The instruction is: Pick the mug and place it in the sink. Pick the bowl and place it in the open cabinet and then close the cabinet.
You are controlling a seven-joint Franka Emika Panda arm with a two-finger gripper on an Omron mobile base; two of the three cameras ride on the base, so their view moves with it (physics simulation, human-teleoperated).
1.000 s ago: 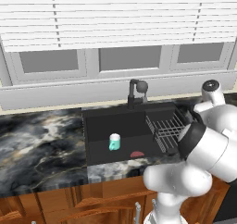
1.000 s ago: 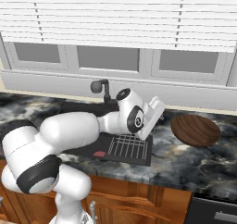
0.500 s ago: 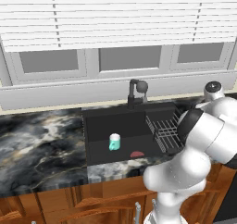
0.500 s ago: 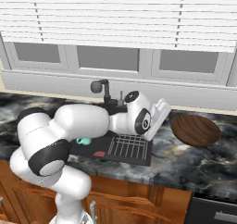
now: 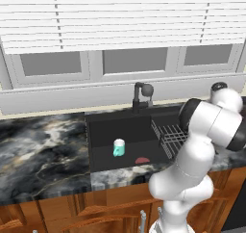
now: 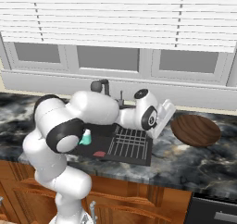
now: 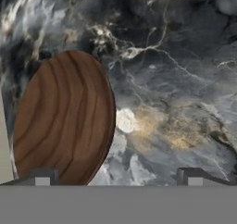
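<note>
The small teal mug (image 5: 118, 148) stands upright on the floor of the black sink (image 5: 103, 131); in the right base view the mug (image 6: 86, 137) peeks out beside my arm. The wide brown wooden bowl (image 6: 195, 129) rests on the marble counter to the right of the sink. My gripper (image 6: 159, 128) hangs just left of the bowl, apart from it. In the hand view the bowl (image 7: 65, 121) lies toward the left finger, and the gripper (image 7: 118, 179) is open with bare counter between its fingers. The open cabinet is out of view.
A dark faucet (image 5: 141, 96) stands behind the basin, and a light grey wire rack (image 5: 170, 133) fills its right side. A small red thing (image 5: 142, 160) lies on the sink floor. Marble counter (image 5: 43, 150) runs to both sides, with a window wall behind.
My arm has swung right, from over the sink rack toward the bowl. The mug has stayed put in the sink, and the gripper has stayed open.
</note>
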